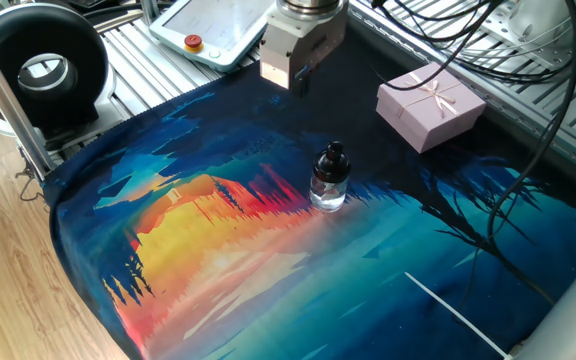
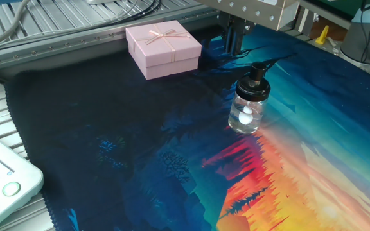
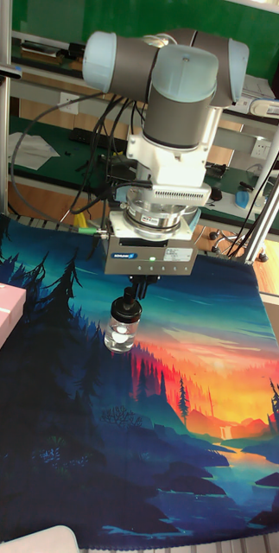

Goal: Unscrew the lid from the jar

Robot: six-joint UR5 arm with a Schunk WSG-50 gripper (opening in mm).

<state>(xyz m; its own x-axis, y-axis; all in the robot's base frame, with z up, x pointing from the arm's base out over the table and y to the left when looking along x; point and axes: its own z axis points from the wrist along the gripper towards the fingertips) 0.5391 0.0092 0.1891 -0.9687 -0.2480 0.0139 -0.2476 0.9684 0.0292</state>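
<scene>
The two-finger gripper [image 1: 299,82], a pale block with short dark fingers mounted under the grey UR5 arm [image 3: 178,95], is seen raised above the far part of the table, with nothing held between its fingers. Whether those fingers are parted or closed cannot be told: they appear only as a small dark stub in every view. No contact with the jar is shown.

The step in hand is judged to be the approach, with the unscrewing itself not yet begun. The small black rounded lid with a knob-like top [image 1: 334,156] is seated on the small clear glass jar with a rounded body [image 2: 246,114]. For the next move, the gripper would need to be centred over the lid, lowered with its fingers spread either side of the knob, and clenched before any twist is applied. Since the jar is not clamped by anything, it is judged likely to turn with the lid unless held down.

The jar is stood upright near the middle of the painted sunset-and-forest cloth [image 1: 228,250], nearer the camera than the gripper in one fixed view and below it. A pink gift box tied with ribbon [image 2: 163,47] is set well apart from the jar.
</scene>
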